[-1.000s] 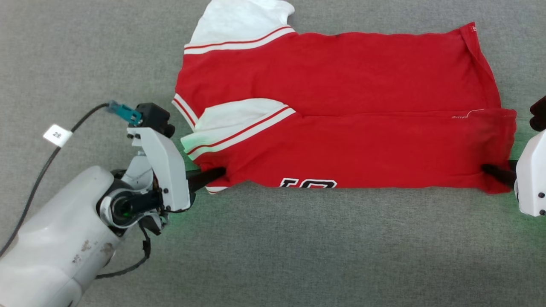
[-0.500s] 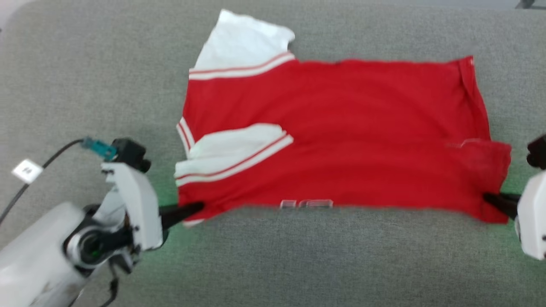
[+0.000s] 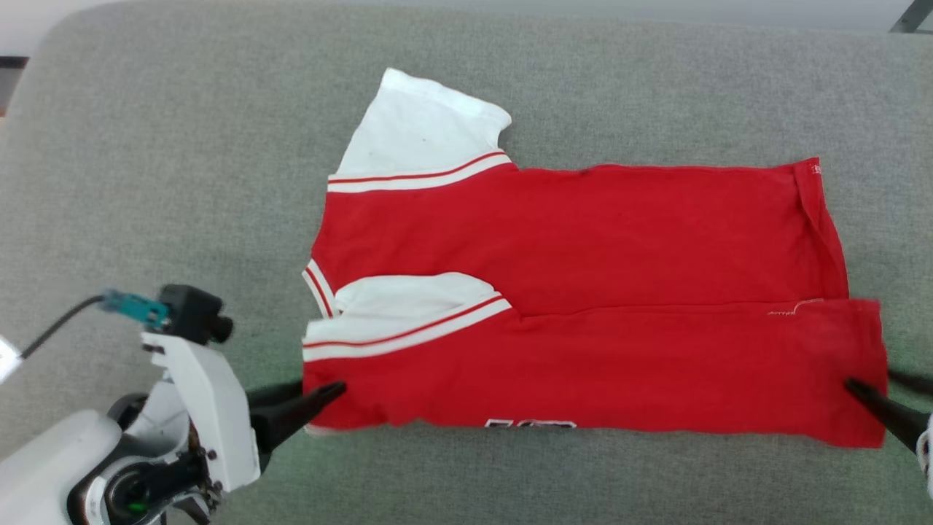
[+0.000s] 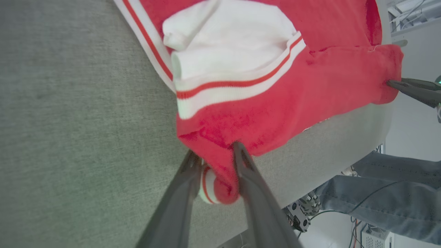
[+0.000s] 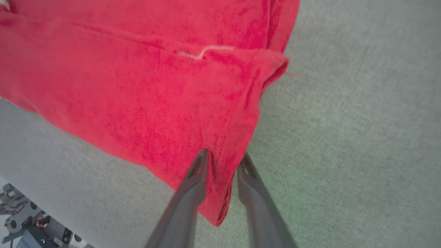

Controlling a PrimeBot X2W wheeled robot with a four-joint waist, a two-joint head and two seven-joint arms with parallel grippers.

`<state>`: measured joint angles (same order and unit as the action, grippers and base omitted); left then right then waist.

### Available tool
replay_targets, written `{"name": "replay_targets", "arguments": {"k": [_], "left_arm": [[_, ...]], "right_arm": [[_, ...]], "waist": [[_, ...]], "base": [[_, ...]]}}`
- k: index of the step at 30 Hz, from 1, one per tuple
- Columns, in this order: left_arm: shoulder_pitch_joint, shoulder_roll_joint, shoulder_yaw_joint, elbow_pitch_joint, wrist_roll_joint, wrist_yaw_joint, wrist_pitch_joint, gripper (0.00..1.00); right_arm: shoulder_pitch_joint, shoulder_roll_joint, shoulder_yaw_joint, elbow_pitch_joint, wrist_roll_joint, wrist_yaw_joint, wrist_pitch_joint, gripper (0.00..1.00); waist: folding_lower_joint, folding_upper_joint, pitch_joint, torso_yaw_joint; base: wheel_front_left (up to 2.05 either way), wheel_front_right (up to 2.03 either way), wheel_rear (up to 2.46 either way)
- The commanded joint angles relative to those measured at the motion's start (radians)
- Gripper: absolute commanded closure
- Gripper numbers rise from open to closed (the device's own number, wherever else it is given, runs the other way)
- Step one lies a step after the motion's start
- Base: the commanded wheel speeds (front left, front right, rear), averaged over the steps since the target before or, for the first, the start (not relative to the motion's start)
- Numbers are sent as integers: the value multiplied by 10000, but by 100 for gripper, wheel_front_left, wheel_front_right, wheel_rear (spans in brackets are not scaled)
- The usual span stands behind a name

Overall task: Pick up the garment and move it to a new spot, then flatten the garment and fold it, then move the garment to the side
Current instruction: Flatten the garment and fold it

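Observation:
The garment [image 3: 583,292], a red shirt with white sleeves and striped trim, lies flat on the grey cushion [image 3: 182,182], its near long edge folded over the body. A strip of black-and-white print peeks out at the near edge. My left gripper [image 3: 335,390] is at the near left corner. In the left wrist view its fingers [image 4: 215,151] stand apart, with the bunched corner and hem of the garment [image 4: 275,103] loose between them. My right gripper [image 3: 867,383] is at the near right corner, its fingers [image 5: 224,154] parted around the garment's edge [image 5: 137,86].
The grey cushion's front edge is out of the head view. Beyond it, the left wrist view shows a person's leg in jeans [image 4: 396,186] and floor equipment [image 4: 299,213]. My right gripper's fingers [image 4: 410,89] show at that view's right edge.
The head camera has tilted, so the whole scene sits lower in view. Both grippers, pinched on the garment's near corners before, now have their fingers parted. The garment stays flat.

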<state>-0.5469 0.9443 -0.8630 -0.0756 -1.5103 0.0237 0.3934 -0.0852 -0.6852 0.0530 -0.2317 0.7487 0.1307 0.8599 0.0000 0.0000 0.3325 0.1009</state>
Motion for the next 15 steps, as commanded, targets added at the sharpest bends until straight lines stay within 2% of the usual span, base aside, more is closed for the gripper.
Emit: {"name": "replay_targets", "arguments": {"k": [1,4,8,9,11,15], "left_arm": [[197,-18,136,1,13,110,-295,0],[395,36,366,-135,102,161,-947,0],[548,14,825,-137,557,206,-2282,0],[593,-78,925,34,652,351,-2635,0],[400,-205,878,237,1468,310,-3259,0],[-142,-883,1079,1110,2303,401,-4430,0]], "right_arm": [[99,179,-316,-137,-118,-1,-193,0],[-85,599,-954,-400,-483,-1,-915,0],[-521,1249,-1348,-468,-1096,-1,-2501,0],[-622,1432,-1341,-393,-1294,-1,-2919,0],[-932,1742,-1208,-316,-1705,1,-3958,0],[-1423,2450,-944,223,-2429,-5,-6052,0]], "waist": [[0,0,-84,5],[0,0,-193,30],[0,0,-309,66],[0,0,-332,58],[0,0,-346,41],[0,0,-335,-46]], "base": [[0,0,0],[0,0,0],[0,0,0],[0,0,0],[0,0,0],[0,0,0]]}}
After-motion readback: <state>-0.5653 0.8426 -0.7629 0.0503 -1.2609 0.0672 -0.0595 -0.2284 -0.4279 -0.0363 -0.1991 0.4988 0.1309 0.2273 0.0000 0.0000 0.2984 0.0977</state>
